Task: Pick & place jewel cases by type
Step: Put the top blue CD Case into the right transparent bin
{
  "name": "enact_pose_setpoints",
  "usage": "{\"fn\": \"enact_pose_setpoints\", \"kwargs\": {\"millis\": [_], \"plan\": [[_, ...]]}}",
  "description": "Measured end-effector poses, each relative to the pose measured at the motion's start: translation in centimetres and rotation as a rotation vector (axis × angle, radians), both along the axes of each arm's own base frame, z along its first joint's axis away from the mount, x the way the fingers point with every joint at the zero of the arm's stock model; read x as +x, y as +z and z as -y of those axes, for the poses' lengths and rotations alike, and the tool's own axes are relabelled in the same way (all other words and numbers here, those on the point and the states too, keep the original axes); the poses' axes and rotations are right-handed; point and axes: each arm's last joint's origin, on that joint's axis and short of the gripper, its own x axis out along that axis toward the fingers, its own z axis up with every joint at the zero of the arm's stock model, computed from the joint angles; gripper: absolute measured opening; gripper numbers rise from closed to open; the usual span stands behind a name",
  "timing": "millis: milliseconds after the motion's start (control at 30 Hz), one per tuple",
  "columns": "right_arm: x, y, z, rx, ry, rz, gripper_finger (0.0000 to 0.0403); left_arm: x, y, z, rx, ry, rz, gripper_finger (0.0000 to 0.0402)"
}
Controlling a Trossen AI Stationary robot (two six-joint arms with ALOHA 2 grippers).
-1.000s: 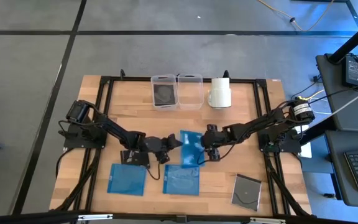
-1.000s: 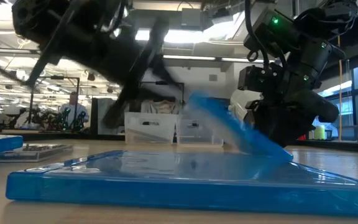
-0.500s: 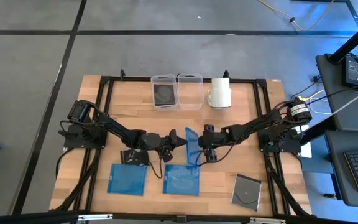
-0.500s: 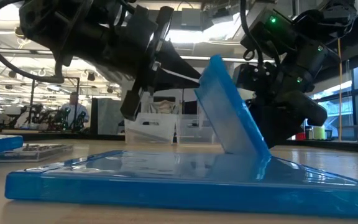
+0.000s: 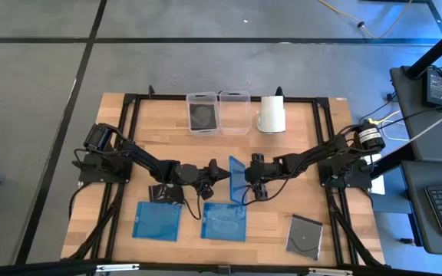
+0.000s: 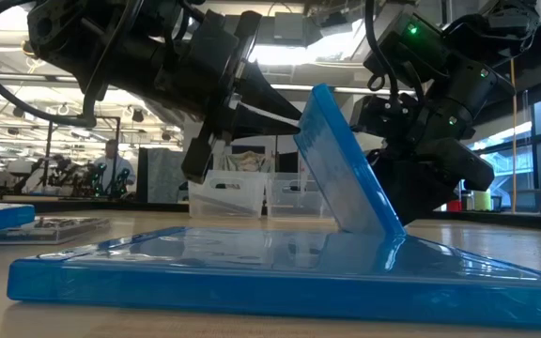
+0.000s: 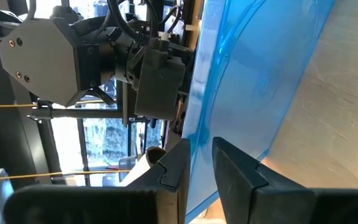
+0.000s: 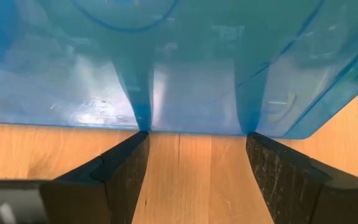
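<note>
My left gripper [image 5: 222,173] pinches edge of blue case [image 5: 238,177], standing tilted at table [image 5: 305,146] middle. My right gripper [image 5: 249,182] wide, fingers [image 8: 129,168] under case lower edge, propping it.

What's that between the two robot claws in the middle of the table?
A blue jewel case, tipped up on edge between the left gripper and right gripper; the high view shows it.

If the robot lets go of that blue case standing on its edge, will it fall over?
Probably. The blue case leans on one thin edge, so it would likely tip flat. It looks stiff: it keeps a straight line while the left gripper pinches its edge. Its shiny plastic may be slippery.
</note>
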Motion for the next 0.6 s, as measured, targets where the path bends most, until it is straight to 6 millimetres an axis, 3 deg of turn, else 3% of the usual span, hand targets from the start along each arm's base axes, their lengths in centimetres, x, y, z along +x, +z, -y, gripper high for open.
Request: {"fn": "enact_pose_setpoints", "kwargs": {"millis": [600], "plan": [[0.01, 0.02, 0.02, -0.006, -0.004, 0.003, 0.0273, -0.02, 0.06, -0.16, 0.109, 0.027, -0.001, 0.0159]]}}
